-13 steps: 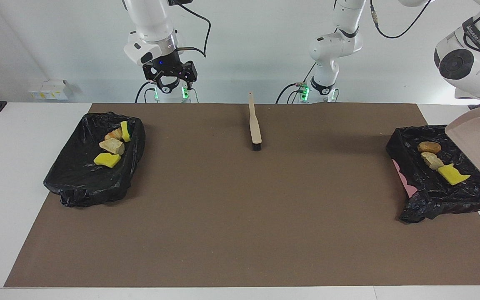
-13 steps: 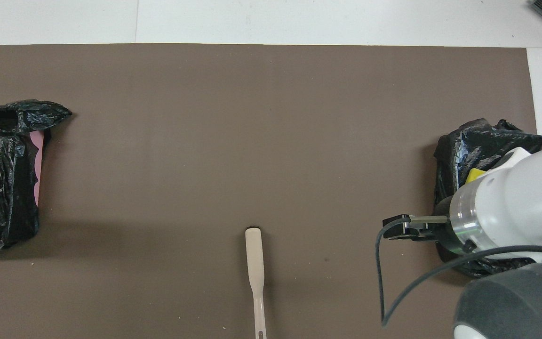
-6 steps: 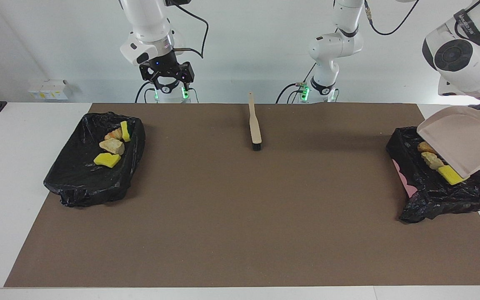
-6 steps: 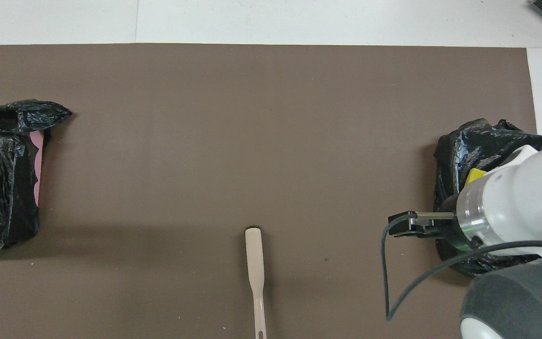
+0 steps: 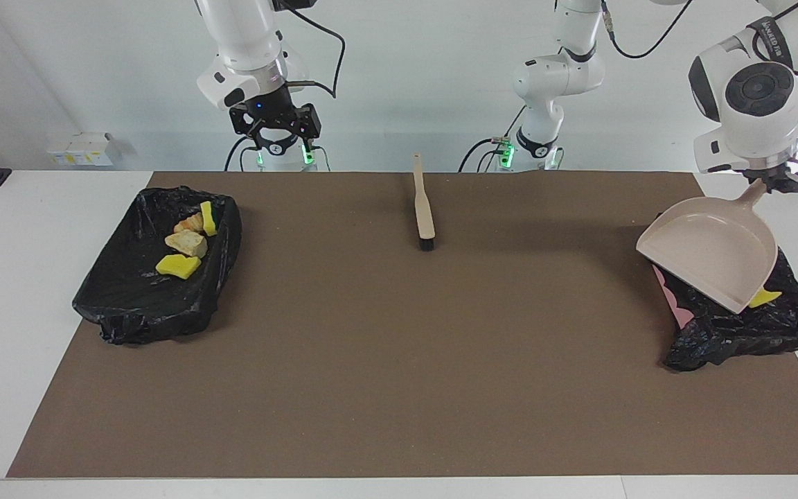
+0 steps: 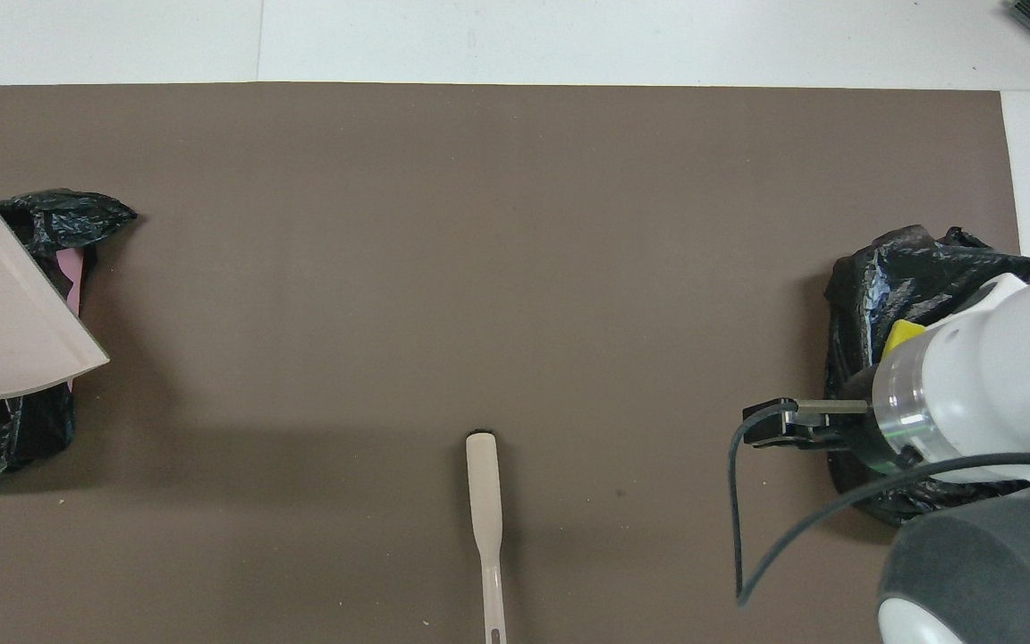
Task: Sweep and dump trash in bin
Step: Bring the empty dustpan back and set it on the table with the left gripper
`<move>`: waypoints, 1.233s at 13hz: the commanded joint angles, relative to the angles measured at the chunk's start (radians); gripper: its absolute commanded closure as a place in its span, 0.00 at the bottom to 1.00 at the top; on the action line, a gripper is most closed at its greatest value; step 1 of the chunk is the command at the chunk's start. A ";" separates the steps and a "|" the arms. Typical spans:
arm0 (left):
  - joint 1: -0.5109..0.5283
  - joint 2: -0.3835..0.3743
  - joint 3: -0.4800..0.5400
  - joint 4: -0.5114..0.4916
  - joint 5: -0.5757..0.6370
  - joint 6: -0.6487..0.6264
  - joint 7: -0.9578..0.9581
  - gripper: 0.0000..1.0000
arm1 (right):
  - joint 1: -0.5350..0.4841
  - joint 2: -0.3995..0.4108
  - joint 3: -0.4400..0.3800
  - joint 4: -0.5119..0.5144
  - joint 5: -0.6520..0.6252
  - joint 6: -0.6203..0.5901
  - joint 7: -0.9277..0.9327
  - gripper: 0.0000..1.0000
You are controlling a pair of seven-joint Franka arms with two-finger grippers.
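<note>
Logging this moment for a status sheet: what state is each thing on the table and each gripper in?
Dustpan: held up by its handle, tilted, empty, over the bin.
Left gripper: shut on dustpan handle.
Right gripper: open, empty, raised, waiting.
Brush: lying flat on the mat, untouched.
Bin at the left arm's end: holds trash, mostly hidden by dustpan.
Bin at the right arm's end: holds four scraps.

Dustpan (image 5: pixel 711 258) over bin (image 5: pixel 752 326)

Dustpan (image 5: pixel 711 253) over bin (image 5: pixel 752 326), seemingly pincer-held
</note>
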 commanded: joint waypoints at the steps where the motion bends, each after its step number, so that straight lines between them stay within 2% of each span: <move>1: -0.015 -0.031 0.008 -0.013 -0.145 -0.042 -0.163 1.00 | -0.016 0.011 0.009 0.022 -0.023 -0.010 -0.019 0.00; 7: -0.044 -0.045 0.008 -0.026 -0.440 -0.050 -0.513 1.00 | -0.036 0.009 0.007 0.022 -0.031 -0.009 -0.038 0.00; 11: -0.199 0.000 0.008 -0.024 -0.490 -0.025 -0.646 1.00 | -0.038 0.009 0.007 0.021 -0.032 -0.009 -0.039 0.00; 16: -0.375 0.050 0.008 -0.021 -0.553 0.111 -0.864 1.00 | -0.058 0.009 0.007 0.022 -0.029 -0.009 -0.047 0.00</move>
